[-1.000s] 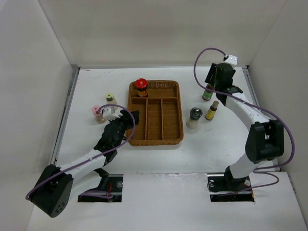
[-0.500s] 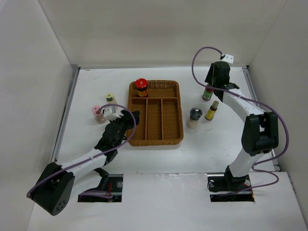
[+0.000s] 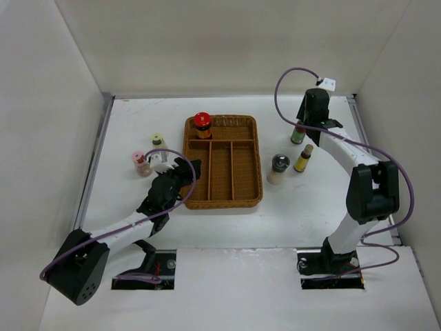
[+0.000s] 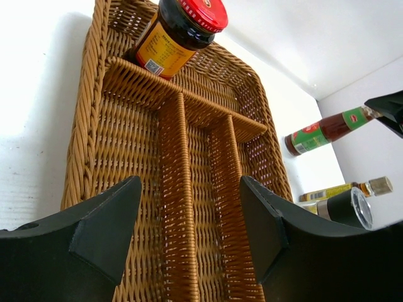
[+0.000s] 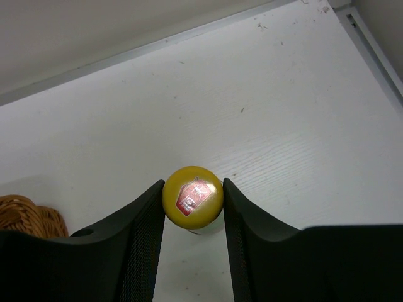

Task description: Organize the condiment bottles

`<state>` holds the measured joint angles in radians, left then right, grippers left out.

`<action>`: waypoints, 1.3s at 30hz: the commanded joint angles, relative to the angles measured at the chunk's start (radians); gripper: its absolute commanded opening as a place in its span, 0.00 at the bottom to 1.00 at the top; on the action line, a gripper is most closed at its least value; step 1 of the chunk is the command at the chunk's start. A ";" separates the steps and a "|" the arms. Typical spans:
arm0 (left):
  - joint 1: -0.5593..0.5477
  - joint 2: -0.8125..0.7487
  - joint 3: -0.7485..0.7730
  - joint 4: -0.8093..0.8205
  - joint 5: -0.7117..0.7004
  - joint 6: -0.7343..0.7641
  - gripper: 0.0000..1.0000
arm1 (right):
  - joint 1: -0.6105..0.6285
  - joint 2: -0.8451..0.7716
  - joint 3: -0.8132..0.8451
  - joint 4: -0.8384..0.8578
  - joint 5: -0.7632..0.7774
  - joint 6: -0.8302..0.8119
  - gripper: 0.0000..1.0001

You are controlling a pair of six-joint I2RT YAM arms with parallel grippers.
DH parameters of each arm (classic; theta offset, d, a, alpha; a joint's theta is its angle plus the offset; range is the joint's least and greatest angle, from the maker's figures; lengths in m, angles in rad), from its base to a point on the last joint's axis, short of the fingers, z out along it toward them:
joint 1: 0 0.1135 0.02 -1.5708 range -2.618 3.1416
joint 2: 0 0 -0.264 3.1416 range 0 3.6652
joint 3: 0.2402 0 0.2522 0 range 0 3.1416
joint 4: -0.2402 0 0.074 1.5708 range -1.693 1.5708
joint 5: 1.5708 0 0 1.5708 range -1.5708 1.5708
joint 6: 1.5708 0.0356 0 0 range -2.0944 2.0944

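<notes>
My right gripper (image 5: 192,186) stands over a green-labelled bottle (image 3: 298,134) at the back right; its fingers (image 5: 146,220) press both sides of the bottle's yellow cap (image 5: 192,200). My left gripper (image 4: 189,207) is open and empty above the near left part of the wicker tray (image 3: 256,160). A red-capped jar (image 3: 202,124) stands in the tray's back left compartment and also shows in the left wrist view (image 4: 182,31). A pale-green-capped bottle (image 3: 158,141) and a pink-capped one (image 3: 140,163) stand left of the tray. A silver-grey-capped jar (image 3: 278,167) and a thin yellow bottle (image 3: 303,158) stand right of it.
The tray (image 4: 85,126) has three long compartments and one cross compartment at the back. White walls close the table on the left, back and right. A metal rail (image 5: 371,47) runs near the right gripper.
My right gripper has shifted slightly left and settled over the yellow-capped bottle. My left arm has stayed in place.
</notes>
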<state>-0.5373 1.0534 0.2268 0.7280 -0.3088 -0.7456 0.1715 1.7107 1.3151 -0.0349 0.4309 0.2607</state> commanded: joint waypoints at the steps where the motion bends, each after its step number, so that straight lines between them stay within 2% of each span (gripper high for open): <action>1: 0.003 -0.010 0.022 0.065 0.010 -0.009 0.63 | 0.015 -0.104 0.015 0.098 0.048 -0.026 0.26; 8: 0.001 -0.020 0.022 0.062 0.011 -0.009 0.63 | 0.093 -0.186 0.058 0.099 0.048 -0.063 0.25; 15: 0.004 -0.032 0.016 0.062 0.011 -0.009 0.63 | 0.245 -0.188 0.143 0.101 0.031 -0.081 0.25; 22: 0.006 -0.044 0.011 0.060 0.010 -0.009 0.63 | 0.374 -0.036 0.326 0.101 -0.007 -0.083 0.26; 28: 0.009 -0.066 0.002 0.054 0.007 -0.009 0.63 | 0.427 0.134 0.504 0.076 -0.017 -0.084 0.26; 39: 0.012 -0.033 0.005 0.063 0.010 -0.014 0.63 | 0.474 0.265 0.513 0.112 -0.058 -0.015 0.27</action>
<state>-0.5304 1.0138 0.2268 0.7300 -0.3050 -0.7490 0.6189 2.0132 1.7664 -0.0772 0.3824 0.2150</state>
